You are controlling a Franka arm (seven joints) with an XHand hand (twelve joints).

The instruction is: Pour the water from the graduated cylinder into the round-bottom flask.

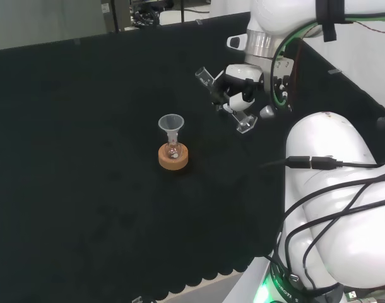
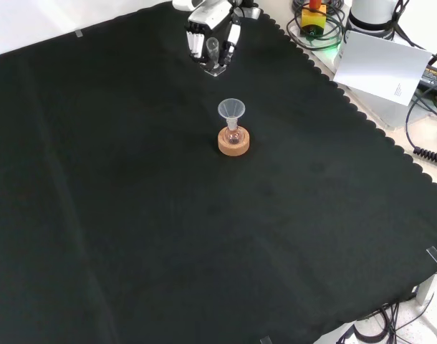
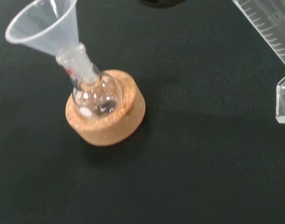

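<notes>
A small round-bottom flask [image 1: 173, 150] sits in a cork ring stand [image 1: 173, 158] near the cloth's middle, with a clear plastic funnel [image 1: 170, 124] in its neck. The hand [image 1: 241, 89] is curled round a clear graduated cylinder [image 1: 225, 101], which hangs tilted above the cloth, mouth up-left and base down-right in the head view, to the right of the flask. In the front view the hand [image 2: 213, 29] holds the cylinder [image 2: 213, 54] beyond the flask [image 2: 233, 134]. The wrist view has the flask [image 3: 96, 95], funnel [image 3: 44, 25], cork ring [image 3: 110, 122] and the cylinder's graduated wall [image 3: 273, 32].
White arm links [image 1: 334, 189] with black cables stand at the head view's right. The cloth's scalloped edge [image 2: 362, 118] runs along the front view's right, with a white card [image 2: 380, 64] and cables beyond it.
</notes>
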